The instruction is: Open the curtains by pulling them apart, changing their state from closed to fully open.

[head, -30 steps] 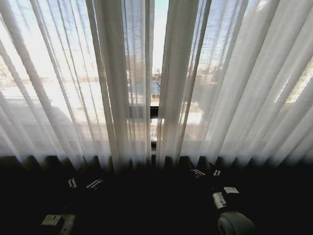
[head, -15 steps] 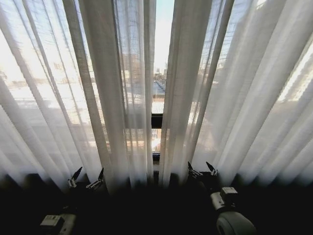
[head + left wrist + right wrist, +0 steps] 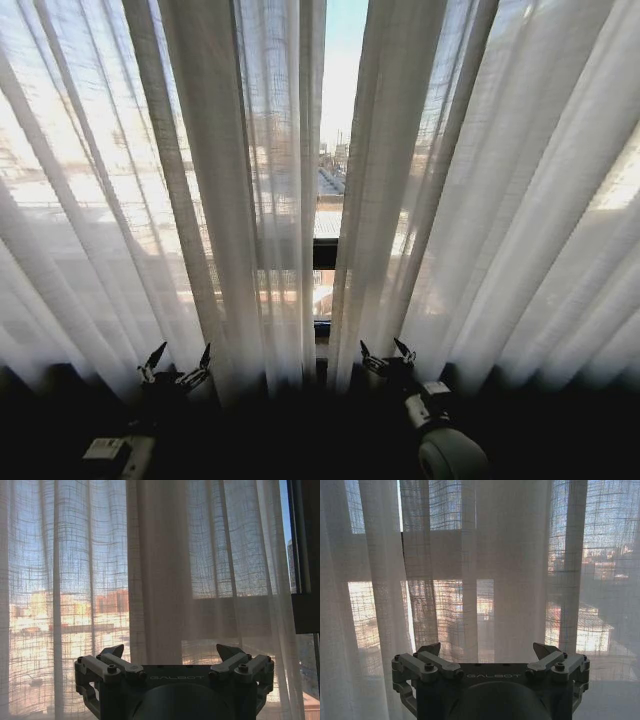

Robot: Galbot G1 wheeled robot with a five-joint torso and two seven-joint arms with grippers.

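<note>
Head view: I see left gripper (image 3: 177,362) at 7 o'clock, right gripper (image 3: 386,353) at 5 o'clock, both jaws spread wide, holding nothing, just short of the curtains (image 3: 215,200). Narrow gap at 12 shows dark window frame (image 3: 324,254), city beyond.

All views close, facing curtains (image 3: 220,200).

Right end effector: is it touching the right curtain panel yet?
Cannot tell. In the right wrist view the open right end effector faces the right curtain panel, with no visible gap or contact at its fingertips.
</note>
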